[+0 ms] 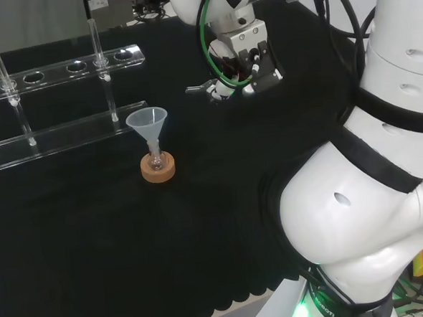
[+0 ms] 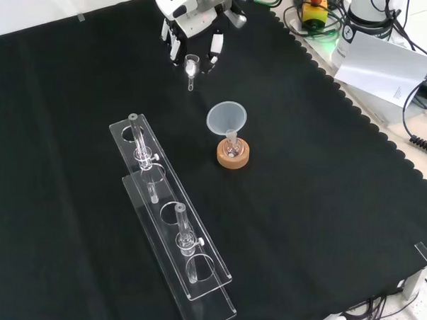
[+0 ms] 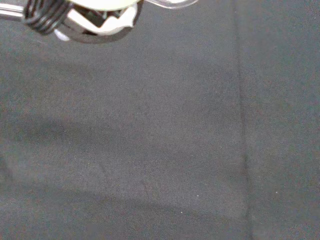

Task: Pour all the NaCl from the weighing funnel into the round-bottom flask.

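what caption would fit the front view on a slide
Hand holds a small clear weighing funnel above the black cloth, short of the funnel in the flask on its cork ring.

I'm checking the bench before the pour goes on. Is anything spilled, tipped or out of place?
Nothing stands out. The funnel sits upright in the flask on its cork ring, the cloth around it looks clean, and the hand holds the weighing funnel off to one side.

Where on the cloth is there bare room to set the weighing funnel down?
Bare cloth lies right of the cork ring in the front view, toward the scalloped edge, and left of the rack. It is also bare between the rack and the funnel.
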Robot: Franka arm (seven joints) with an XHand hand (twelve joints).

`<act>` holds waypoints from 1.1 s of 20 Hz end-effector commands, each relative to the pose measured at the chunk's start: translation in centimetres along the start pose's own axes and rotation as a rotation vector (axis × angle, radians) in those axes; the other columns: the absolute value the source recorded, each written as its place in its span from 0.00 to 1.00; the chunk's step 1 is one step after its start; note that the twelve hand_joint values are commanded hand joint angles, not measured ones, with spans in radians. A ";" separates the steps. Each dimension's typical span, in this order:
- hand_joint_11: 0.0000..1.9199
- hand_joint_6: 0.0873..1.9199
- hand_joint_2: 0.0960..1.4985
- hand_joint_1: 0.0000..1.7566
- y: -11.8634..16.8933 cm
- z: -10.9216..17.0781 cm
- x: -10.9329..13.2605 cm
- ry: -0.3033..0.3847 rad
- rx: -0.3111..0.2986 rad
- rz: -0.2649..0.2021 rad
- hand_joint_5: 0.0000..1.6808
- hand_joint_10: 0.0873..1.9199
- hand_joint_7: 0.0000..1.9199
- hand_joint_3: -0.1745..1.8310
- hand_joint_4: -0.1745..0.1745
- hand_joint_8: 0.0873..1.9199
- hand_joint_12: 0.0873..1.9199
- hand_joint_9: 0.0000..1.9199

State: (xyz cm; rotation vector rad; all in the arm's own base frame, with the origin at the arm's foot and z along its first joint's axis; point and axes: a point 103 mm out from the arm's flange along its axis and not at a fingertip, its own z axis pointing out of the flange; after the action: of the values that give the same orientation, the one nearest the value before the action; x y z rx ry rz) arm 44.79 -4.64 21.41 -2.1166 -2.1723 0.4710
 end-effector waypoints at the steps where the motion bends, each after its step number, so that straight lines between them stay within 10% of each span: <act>1: 0.53 0.32 0.44 0.63 -2.2 -1.4 -0.1 -0.007 0.012 0.005 0.75 0.02 0.71 0.37 1.00 0.14 0.46 0.76; 22: 0.54 0.31 0.44 0.64 -3.1 -4.8 5.2 -0.104 0.097 -0.120 0.75 0.01 0.71 0.37 1.00 0.13 0.45 0.77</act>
State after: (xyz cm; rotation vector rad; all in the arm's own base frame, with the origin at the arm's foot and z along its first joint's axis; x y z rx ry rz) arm 42.63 -0.17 26.33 -1.9814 -2.2468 0.6226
